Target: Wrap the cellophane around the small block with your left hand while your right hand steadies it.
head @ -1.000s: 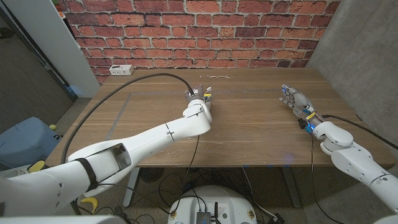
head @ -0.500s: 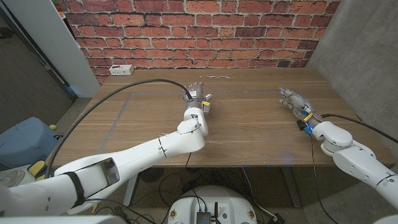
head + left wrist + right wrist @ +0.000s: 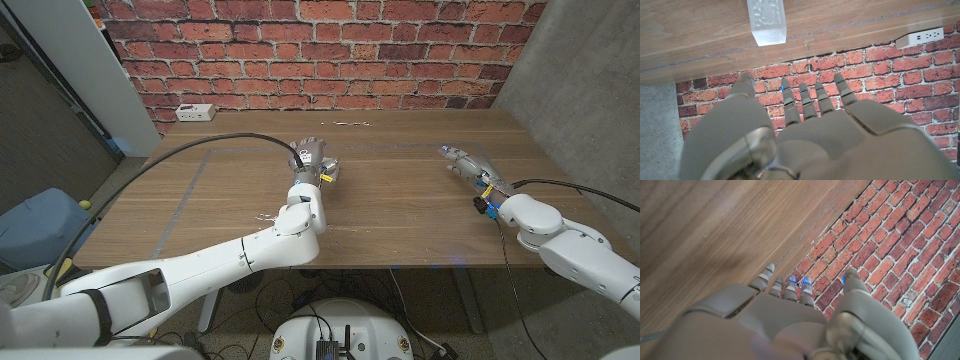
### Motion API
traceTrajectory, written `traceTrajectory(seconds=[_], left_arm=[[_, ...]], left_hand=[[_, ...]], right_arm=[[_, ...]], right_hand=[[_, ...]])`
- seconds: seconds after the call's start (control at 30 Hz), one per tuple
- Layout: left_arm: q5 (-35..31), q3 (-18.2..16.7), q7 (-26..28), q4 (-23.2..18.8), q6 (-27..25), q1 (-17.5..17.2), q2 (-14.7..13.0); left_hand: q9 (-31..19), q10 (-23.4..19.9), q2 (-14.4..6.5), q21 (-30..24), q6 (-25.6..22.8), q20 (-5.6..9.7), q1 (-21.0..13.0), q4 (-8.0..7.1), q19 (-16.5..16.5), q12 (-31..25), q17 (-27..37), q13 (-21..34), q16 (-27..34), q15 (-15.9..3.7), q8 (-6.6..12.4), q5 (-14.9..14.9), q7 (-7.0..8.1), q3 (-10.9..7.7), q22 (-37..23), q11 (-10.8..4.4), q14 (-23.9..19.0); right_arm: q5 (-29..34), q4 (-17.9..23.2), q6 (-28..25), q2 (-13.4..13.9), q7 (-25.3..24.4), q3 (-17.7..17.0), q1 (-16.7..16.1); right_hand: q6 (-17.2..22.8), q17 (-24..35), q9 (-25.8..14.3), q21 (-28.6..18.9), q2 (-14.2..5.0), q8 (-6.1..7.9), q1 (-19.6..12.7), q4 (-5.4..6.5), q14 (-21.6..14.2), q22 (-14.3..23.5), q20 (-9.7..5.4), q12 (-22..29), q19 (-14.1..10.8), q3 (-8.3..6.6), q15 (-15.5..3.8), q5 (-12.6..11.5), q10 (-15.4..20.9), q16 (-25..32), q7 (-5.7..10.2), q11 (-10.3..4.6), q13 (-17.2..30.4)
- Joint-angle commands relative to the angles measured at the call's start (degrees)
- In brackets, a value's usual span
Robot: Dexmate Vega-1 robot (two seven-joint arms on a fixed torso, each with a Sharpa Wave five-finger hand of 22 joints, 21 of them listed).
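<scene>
The small white block (image 3: 766,20) lies on the wooden table (image 3: 400,215) in the left wrist view. Its upper face looks crinkled and glossy, like film, but I cannot tell the cellophane apart from the block. My left hand (image 3: 310,158) hovers at the table's middle with its fingers (image 3: 805,102) spread and straight, holding nothing. The block sits beside the thumb, apart from it. My right hand (image 3: 468,160) is far off at the table's right side, fingers (image 3: 790,287) stretched out and nothing in it.
A white power strip (image 3: 195,111) lies at the table's back left corner and appears again (image 3: 925,36) in the left wrist view. A black cable (image 3: 200,150) arcs over the table's left half. Small white scraps (image 3: 350,123) lie near the far edge by the brick wall.
My left forearm has drawn back toward me and the hand has shifted slightly left, its fingers now straight. The right hand has edged a little to the left.
</scene>
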State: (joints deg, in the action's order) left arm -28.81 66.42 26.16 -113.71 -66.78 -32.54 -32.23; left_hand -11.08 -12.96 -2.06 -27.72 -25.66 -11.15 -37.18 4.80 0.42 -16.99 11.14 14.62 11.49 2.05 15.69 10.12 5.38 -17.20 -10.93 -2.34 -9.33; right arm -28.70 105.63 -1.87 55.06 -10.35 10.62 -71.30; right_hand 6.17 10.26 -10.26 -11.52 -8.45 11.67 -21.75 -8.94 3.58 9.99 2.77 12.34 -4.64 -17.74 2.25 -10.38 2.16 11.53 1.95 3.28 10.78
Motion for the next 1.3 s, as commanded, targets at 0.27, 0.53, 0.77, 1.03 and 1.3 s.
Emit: traceTrajectory(seconds=[0.27, 0.53, 0.77, 1.03, 1.3], left_arm=[[-6.95, 0.40, -6.50, -6.36, -1.93, -3.75, -5.00], [-9.53, 1.10, -10.40, -8.66, -2.05, -4.23, -7.49], [-13.09, 2.06, -13.39, -10.29, -3.29, -4.72, -9.03], [-16.43, 2.52, -17.85, -12.36, -3.77, -5.35, -11.00], [-21.10, 4.63, -25.12, -14.95, -6.06, -4.94, -12.97]], left_hand=[[-0.21, -1.52, 0.95, 0.52, -3.50, -0.31, 0.01, 1.11, 1.09, -0.29, -0.23, -0.23, 0.40, -0.30, 0.84, 0.23, -0.07, 0.25, -0.04, -0.63, -0.49], [-0.27, -2.07, 1.93, 0.81, -6.63, -0.25, -0.26, 1.87, 1.39, -0.19, -0.35, -0.44, 0.34, -0.45, 1.52, 0.59, -0.10, 0.65, 0.02, -1.19, -0.42], [-0.31, -2.13, 2.99, 0.93, -7.27, -0.14, -1.08, 2.74, 1.93, 0.03, -0.42, -0.59, 0.34, -0.62, 1.47, 1.04, 1.01, 0.89, 0.08, -1.91, -0.50], [-0.39, -1.89, 4.56, 1.21, -9.11, -0.18, -2.05, 3.63, 2.25, 0.45, -0.47, -0.74, 0.08, -0.53, 1.95, 1.58, 2.01, 1.38, 0.14, -2.06, 0.12], [-0.57, -0.63, 5.67, 2.03, -10.18, -0.60, -2.80, 3.89, 1.53, 1.35, -0.49, -0.90, -0.45, 0.39, 2.07, 2.19, 2.86, 1.93, 0.17, -2.29, 1.87]], right_arm=[[7.80, 10.80, -13.77, 3.92, -5.92, 3.43, -0.64], [10.95, 15.94, -21.10, 4.64, -8.82, 5.22, -0.29], [14.45, 19.93, -27.63, 4.87, -10.98, 7.67, 0.76], [17.41, 23.68, -33.54, 5.14, -11.93, 9.96, 1.81], [20.00, 27.59, -39.41, 5.55, -12.43, 12.26, 2.48]], right_hand=[[2.05, 0.17, -0.27, -0.64, 0.09, 0.43, -2.91, -0.56, -1.27, 0.19, 0.54, 0.24, -1.20, -1.45, -0.07, 0.01, 1.69, 0.28, -0.38, -0.26, 0.17], [4.11, 0.13, -0.29, -0.89, 0.82, 0.85, -5.29, -1.21, -2.23, 0.11, 1.40, 0.21, -2.67, -2.19, 0.36, 0.02, 2.75, 0.28, -1.21, -0.12, 0.16], [8.07, 0.10, -0.36, -1.12, 1.93, 1.72, -9.06, -1.57, -4.44, 0.08, 1.83, 0.14, -4.70, -3.16, 0.45, 0.03, 4.13, 0.54, -1.22, -0.66, 0.13], [11.76, 0.13, -0.45, -1.26, 3.19, 2.32, -13.57, -1.75, -6.67, 0.10, 1.94, 0.22, -6.73, -4.09, -0.32, -0.32, 5.96, 0.70, -1.32, -0.92, 0.14], [13.62, 0.21, -0.52, -1.27, 4.21, 2.43, -17.75, -1.89, -8.08, 0.15, 2.42, 0.18, -8.00, -4.86, -1.31, -0.62, 7.13, 0.74, -0.50, -2.31, 0.21]])
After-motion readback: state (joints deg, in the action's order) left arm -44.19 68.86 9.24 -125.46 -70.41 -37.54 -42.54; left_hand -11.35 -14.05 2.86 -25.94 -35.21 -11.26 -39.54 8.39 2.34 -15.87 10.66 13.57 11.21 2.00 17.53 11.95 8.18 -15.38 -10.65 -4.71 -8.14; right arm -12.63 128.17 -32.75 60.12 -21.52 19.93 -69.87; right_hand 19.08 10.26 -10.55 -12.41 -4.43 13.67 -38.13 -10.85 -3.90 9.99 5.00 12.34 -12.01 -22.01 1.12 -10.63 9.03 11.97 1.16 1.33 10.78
